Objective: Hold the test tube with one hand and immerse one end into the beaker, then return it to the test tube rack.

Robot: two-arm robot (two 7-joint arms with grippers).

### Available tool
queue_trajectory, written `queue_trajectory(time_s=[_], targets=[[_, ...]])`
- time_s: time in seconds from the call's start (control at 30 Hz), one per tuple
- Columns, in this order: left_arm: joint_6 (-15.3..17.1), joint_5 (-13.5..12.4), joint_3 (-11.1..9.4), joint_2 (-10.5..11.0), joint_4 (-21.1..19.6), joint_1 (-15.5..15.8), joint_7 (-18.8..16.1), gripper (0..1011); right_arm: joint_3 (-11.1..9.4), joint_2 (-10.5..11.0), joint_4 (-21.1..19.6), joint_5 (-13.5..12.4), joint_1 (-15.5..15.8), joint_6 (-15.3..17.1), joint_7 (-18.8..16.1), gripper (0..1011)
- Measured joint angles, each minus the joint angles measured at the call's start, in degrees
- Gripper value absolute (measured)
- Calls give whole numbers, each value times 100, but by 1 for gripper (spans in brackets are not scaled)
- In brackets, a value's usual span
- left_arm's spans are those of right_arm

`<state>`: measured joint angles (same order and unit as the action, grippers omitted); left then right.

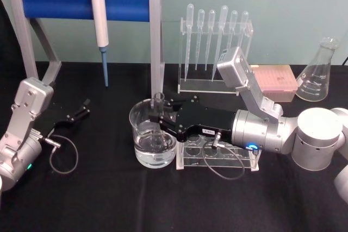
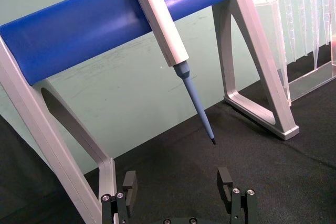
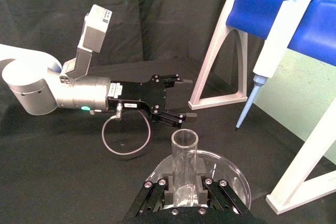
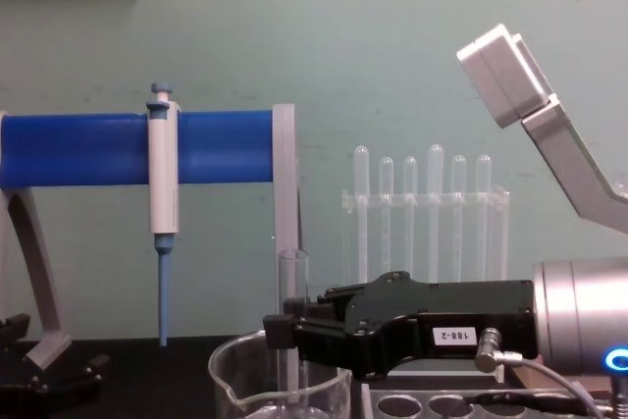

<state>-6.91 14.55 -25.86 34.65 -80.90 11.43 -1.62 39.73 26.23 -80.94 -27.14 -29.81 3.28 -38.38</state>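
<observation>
Locate the right gripper (image 1: 157,113) reaching in from the right, low over the clear rack (image 1: 217,155) and up to the beaker (image 1: 153,144). Note its jaws closed on the test tube (image 1: 158,100), gripping it well below the rim.

Confirm in the right wrist view: test tube (image 3: 185,163) upright between the two black jaws, open mouth up, beaker (image 3: 233,177) rim curving around behind it.

Find the test tube standing vertically inside the beaker, lower end down at the water in the bottom, judging by the head view.

From the chest view: test tube (image 4: 292,282) rising above the right gripper (image 4: 283,329), beaker (image 4: 235,375) below, rack (image 4: 422,401) just beside the beaker on the right.

Locate the left gripper (image 1: 82,110) low over the black table (image 1: 109,199) at the left, well apart from the beaker. Note its jaws spread wide with nothing between them: left gripper (image 2: 177,182), pipettor (image 2: 168,35) tip hanging ahead of it. Check the same spread from across the table: left gripper (image 3: 187,98).

Behind the beaker:
- pipettor (image 1: 99,23) hanging on the blue bar (image 1: 54,1)
- row of pipettes (image 1: 215,31) in a separate clear stand
- flask (image 1: 318,77) at far right
</observation>
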Motion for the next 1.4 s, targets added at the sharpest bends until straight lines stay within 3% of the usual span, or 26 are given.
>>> queue_trajectory(time_s=[1.4], targets=[[0,0,0,0,0,0,0,1000,0,0,0,0,0,0,0,235]])
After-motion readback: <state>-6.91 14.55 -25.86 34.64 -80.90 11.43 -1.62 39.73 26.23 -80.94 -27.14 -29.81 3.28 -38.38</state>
